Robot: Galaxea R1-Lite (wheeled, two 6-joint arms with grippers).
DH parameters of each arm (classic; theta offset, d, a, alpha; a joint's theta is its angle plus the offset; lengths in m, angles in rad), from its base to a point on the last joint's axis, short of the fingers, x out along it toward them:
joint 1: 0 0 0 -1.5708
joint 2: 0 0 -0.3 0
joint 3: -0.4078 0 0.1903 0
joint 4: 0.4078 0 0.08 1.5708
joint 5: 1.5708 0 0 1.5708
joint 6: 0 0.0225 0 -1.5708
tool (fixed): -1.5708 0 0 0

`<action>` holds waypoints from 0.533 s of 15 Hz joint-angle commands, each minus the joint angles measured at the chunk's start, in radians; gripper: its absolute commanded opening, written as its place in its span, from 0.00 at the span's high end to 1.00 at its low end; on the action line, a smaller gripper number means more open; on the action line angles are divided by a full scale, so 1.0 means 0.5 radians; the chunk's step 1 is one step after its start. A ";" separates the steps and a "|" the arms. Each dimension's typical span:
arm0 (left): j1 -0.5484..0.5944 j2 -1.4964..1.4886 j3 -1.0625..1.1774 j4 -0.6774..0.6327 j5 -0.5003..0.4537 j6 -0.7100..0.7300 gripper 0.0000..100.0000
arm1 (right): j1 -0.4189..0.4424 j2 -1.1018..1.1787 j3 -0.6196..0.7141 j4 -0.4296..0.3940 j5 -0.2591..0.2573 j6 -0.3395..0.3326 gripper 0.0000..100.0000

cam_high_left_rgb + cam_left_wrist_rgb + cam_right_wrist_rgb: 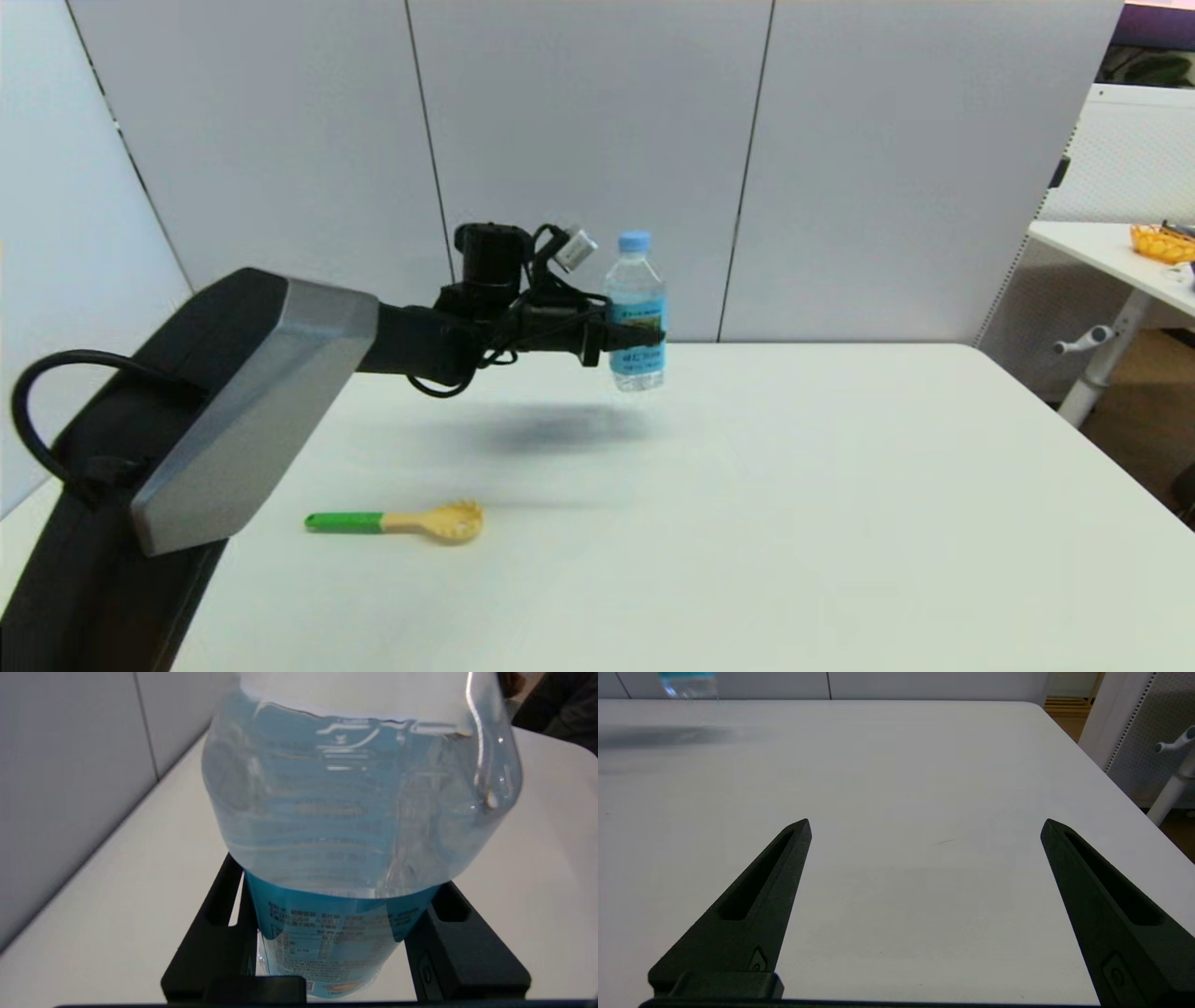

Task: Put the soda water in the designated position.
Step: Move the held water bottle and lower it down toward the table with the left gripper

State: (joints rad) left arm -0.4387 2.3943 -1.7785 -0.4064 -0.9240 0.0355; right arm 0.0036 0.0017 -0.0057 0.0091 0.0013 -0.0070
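We find the left tool (644, 338) clamped on the soda water (636, 313), carried upright above the desk (794, 485); next, lowering calls for steadiness; right tool (924, 830) idle, fingers apart.

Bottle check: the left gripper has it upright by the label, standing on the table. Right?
Not quite. The left gripper does hold the bottle upright by the label, but it hangs clear above the table; the head view shows its shadow below.

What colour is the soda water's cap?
Light blue, clearest in the head view on the soda water.
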 commanded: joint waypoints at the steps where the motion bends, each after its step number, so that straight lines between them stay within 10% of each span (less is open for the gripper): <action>1: 0.132 -0.558 0.376 0.003 0.035 0.018 1.00 | 0.002 0.003 -0.001 0.000 0.001 -0.001 0.00; 8: 0.488 -1.337 1.100 0.080 0.645 0.076 1.00 | 0.002 0.003 -0.001 0.000 0.001 -0.001 0.00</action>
State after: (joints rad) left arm -0.2857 1.9196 -1.3604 -0.3891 -0.6994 0.0504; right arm 0.0036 0.0017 -0.0057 0.0089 0.0013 -0.0070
